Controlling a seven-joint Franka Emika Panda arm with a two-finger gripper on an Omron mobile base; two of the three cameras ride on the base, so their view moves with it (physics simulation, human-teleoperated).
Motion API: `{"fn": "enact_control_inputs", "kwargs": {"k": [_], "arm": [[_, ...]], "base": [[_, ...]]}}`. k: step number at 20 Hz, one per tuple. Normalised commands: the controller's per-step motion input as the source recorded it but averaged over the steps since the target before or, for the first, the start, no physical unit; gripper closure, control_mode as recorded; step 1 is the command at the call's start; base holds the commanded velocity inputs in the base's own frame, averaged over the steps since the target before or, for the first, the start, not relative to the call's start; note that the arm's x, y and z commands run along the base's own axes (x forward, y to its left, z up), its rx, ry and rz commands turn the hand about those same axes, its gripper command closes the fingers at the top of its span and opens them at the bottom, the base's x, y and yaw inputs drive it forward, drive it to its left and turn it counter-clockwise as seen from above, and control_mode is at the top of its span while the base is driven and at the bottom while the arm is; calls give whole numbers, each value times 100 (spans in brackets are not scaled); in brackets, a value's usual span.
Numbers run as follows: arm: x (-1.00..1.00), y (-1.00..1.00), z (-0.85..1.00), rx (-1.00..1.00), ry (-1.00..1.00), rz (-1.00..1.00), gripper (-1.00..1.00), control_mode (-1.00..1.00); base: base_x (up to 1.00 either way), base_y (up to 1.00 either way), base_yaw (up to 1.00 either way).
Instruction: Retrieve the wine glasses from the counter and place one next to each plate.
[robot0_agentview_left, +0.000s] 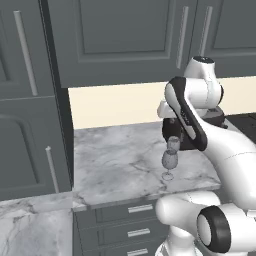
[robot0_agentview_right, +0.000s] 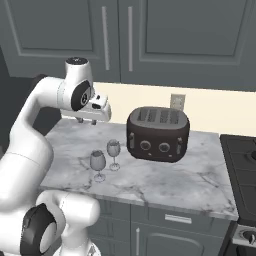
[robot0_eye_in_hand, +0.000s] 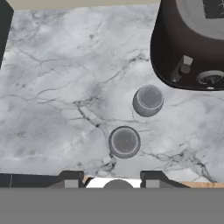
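Note:
Two clear wine glasses stand upright and close together on the marble counter. The nearer glass is close to the front edge. The farther glass stands just behind it, toward the toaster. My gripper hangs above the counter, up and to the left of both glasses, pointing down. Its fingers are apart with nothing between them. In the hand view the nearer glass lies just ahead of the fingertips. The plates are out of view.
A dark four-slot toaster stands right of the glasses, close to the farther one. A black stovetop borders the counter's right end. Tall grey cabinets close off the left end, and wall cabinets hang above.

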Motion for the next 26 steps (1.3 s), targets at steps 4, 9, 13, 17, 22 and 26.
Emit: {"fn": "enact_control_inputs", "kwargs": {"k": [4,9,13,17,22,26], "arm": [[-28,0,-16,0,1,0,-100,-100],[-71,0,-22,1,1,0,-100,-100],[-79,0,-1,1,-2,-12,-100,-100],[-61,-10,10,13,6,-31,-100,-100],[-56,-36,7,29,6,-30,-100,-100],[-17,-34,-3,28,4,-33,-100,-100]], "base": [[0,0,0],[0,0,0],[0,0,0],[0,0,0],[0,0,0],[0,0,0]]}}
